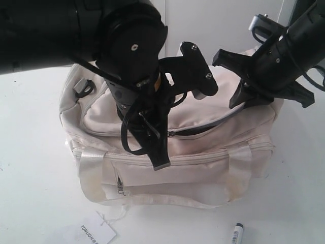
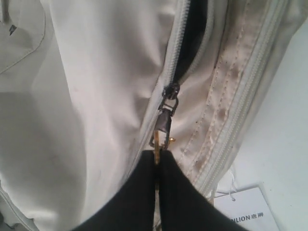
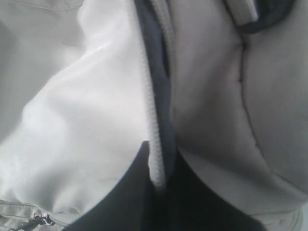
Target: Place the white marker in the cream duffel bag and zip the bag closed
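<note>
Gold pull (image 2: pixel 163 124) pinched in left gripper (image 2: pixel 158 158); cream duffel bag (image 1: pixel 203 157) edge clamped by right gripper (image 3: pixel 156 180), presumably for counter-tension; white marker (image 1: pixel 237 233) outside on table.

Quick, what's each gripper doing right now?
Left gripper: closed on the gold round zipper pull.
Right gripper: closed on the soft cream fabric duffel bag's zipper edge.

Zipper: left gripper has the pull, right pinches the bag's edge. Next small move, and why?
Probably draw the pull with the left gripper toward the closed end, widening the gap: it looks narrow, the marker lies outside the bag on the table, and the right gripper braces the edge.
</note>
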### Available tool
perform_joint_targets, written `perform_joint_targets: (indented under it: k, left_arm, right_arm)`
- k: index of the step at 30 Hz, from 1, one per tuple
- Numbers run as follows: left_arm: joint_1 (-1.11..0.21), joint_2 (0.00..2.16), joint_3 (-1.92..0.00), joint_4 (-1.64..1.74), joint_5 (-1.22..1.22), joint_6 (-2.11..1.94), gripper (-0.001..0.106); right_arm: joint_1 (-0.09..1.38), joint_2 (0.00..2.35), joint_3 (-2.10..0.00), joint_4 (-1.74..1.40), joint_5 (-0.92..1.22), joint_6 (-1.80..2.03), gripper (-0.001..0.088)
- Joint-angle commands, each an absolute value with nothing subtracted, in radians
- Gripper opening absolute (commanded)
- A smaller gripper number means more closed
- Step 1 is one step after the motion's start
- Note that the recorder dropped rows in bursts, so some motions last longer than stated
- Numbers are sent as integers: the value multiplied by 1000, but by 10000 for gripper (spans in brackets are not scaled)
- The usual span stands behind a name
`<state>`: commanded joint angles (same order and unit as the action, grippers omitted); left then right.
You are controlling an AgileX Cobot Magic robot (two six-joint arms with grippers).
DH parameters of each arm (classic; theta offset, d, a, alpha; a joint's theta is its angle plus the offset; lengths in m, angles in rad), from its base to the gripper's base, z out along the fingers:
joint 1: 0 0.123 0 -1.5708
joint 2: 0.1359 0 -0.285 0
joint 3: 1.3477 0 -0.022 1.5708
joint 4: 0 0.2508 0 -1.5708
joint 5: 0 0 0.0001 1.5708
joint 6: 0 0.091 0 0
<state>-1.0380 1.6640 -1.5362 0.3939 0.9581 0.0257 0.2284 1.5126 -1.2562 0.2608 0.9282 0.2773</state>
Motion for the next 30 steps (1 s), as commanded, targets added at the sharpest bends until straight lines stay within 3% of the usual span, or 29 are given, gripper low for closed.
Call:
perform_joint_targets:
  k: [30]
  left_arm:
    - [-1038,1664,-1536,592,1162,30,0]
  right_arm:
    - [228,1480,-1256,214,918,229,0]
